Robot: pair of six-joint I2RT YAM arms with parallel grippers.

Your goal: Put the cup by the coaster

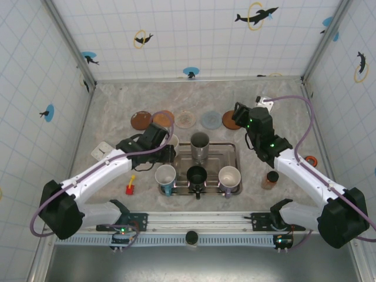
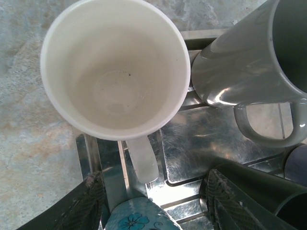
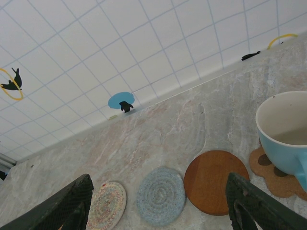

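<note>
Your left gripper [image 1: 168, 147] hangs over the far-left corner of the metal tray [image 1: 230, 148] at the middle of the tabletop [image 1: 117, 106], directly above the white cup [image 2: 115, 72]. From the left wrist, the cup stands upright and empty at the tray's corner, its rim reaching out over the marbled surface. Its handle points back into the gap between your fingers [image 2: 86, 206], which stand apart on either side and grip nothing. Just beside the white cup stands a grey mug [image 2: 249, 52], and a blue-patterned cup [image 2: 139, 220] lies below the handle.

From above, a black cup [image 1: 197, 175] stands in the tray's near row. The row of coasters [image 1: 185, 119] lies on the tabletop beyond the tray, apart from the white cup.

Your right gripper [image 1: 242, 116] hovers at the right end of that row, jaws wide and empty. Its wrist camera looks across a woven coaster [image 3: 108, 205], a blue-grey coaster [image 3: 160, 195] and a wooden coaster [image 3: 211, 182], which lie side by side. To their right, a light blue cup [image 3: 283, 132] sits on a cork coaster [image 3: 268, 177].
</note>
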